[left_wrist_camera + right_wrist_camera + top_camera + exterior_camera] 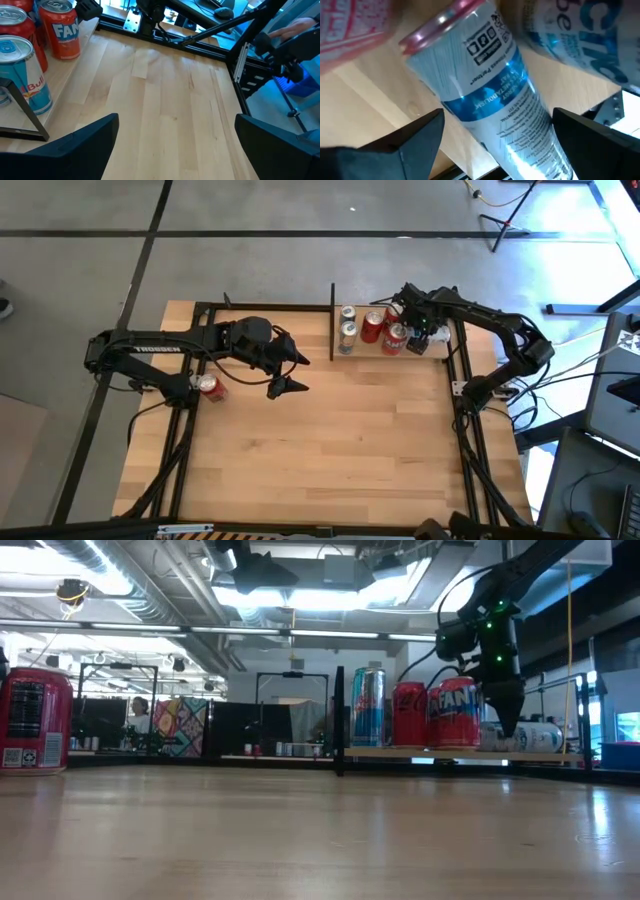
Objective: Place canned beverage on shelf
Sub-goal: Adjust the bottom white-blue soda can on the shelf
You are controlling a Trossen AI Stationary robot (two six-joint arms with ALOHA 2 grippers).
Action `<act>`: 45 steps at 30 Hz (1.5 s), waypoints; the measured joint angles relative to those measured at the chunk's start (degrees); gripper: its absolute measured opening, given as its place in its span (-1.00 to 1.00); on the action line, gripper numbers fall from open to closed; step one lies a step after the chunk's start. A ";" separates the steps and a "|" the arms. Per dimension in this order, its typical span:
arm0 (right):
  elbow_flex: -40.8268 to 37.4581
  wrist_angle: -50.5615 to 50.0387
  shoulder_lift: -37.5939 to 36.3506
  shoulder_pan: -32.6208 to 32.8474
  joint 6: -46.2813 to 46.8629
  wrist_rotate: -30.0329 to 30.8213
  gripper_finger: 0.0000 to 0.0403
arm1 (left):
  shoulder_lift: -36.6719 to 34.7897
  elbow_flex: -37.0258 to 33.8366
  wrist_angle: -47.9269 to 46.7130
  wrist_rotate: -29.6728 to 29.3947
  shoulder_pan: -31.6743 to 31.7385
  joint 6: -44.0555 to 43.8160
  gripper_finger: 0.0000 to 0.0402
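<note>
While the wide-open, empty left gripper [290, 372] waits mid-table, the open right gripper [421, 338] hangs over a blue-and-white lying can [500, 100] on the small light-wood shelf [372, 352], likely to grab it.

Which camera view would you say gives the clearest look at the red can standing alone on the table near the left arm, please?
The low view: the red can stands upright at the left edge, label side visible. The high view shows only its top and part of its side beside the left arm. Neither wrist view shows it.
</note>
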 joint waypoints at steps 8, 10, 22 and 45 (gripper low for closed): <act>-0.07 0.41 0.10 0.01 -2.84 -1.90 0.80 | 0.00 0.00 0.00 -0.02 0.00 0.00 0.97; -0.07 0.36 0.11 0.02 -2.71 -1.94 0.80 | 0.00 0.00 0.00 -0.04 0.00 0.00 0.97; -0.39 -1.87 -4.02 0.07 -2.34 -1.02 0.80 | 0.00 0.00 0.64 -0.52 0.00 0.04 0.97; -7.26 2.92 -6.58 -5.20 -10.38 -4.71 0.80 | 0.00 0.00 0.88 -1.79 -0.02 1.55 0.97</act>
